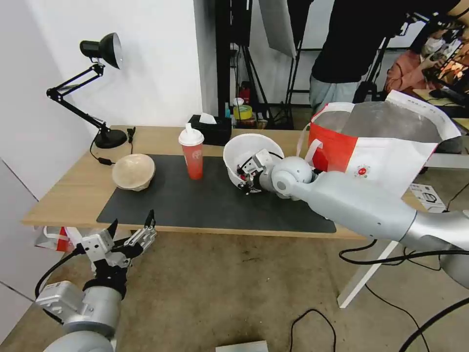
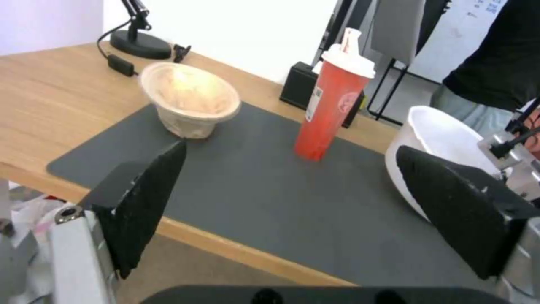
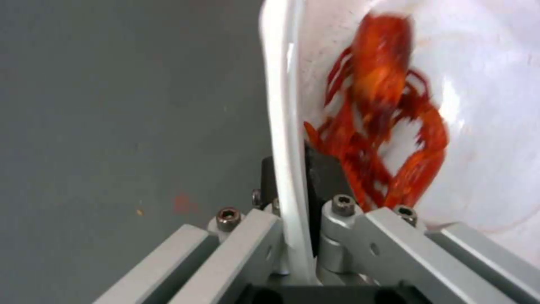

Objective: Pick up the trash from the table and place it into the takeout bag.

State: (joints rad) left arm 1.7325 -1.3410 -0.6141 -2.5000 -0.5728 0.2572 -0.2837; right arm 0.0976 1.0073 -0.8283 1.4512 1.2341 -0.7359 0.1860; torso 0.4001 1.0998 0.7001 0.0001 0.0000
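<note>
my right gripper [image 1: 245, 177] is clamped on the rim of the white bowl [image 1: 244, 149], one finger inside the wall and one outside, as the right wrist view shows. the bowl is about upright over the dark grey mat [image 1: 210, 195], toward the mat's right half, its mouth facing up. a whole red crayfish lies inside the bowl just beside the inner finger, with its claws and legs.

my left gripper [image 1: 131, 230] is held in front of the table's [image 1: 68, 190] front edge near its left corner, fingers spread apart and holding nothing.

i count three pieces of trash: the white bowl in my grip, one red cup [image 1: 191, 154] with a white lid standing upright near the mat's back edge, and one beige pulp bowl [image 1: 133, 171] tilted on the mat's back left corner. one takeout bag [image 1: 376, 146] sits at the table's right end, just beside the held bowl, mouth open with the foil lining showing.
</note>
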